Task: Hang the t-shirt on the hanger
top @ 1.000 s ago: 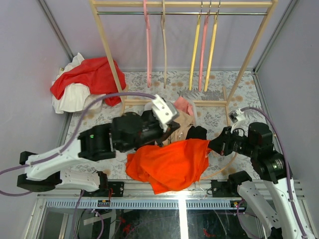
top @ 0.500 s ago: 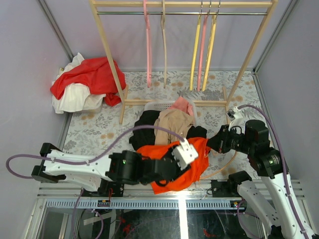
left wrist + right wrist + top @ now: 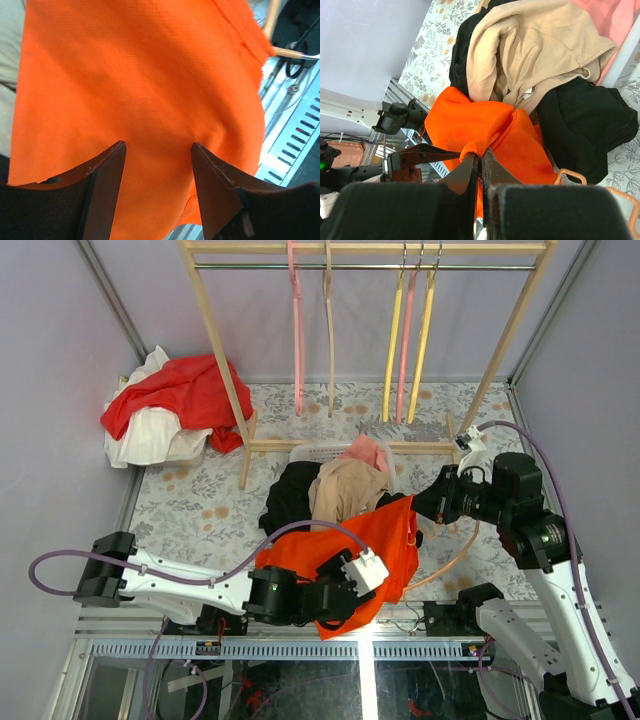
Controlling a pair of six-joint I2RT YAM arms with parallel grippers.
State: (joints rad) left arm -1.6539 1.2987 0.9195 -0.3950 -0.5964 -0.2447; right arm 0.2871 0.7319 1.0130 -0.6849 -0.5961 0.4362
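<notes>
The right hand [image 3: 480,159] pinches the t-shirt [image 3: 385,540] tight. The left hand [image 3: 157,146], half open, should grab the bottom edge softly so the hanger [image 3: 461,554] can slide in.

The t-shirt [image 3: 340,545] hangs from the right gripper [image 3: 416,506] and reaches down under the left gripper [image 3: 157,144], with the hanger [image 3: 458,560] just beside the right gripper on its far side from the left one, and a heap of clothes [image 3: 345,488] behind both.
</notes>
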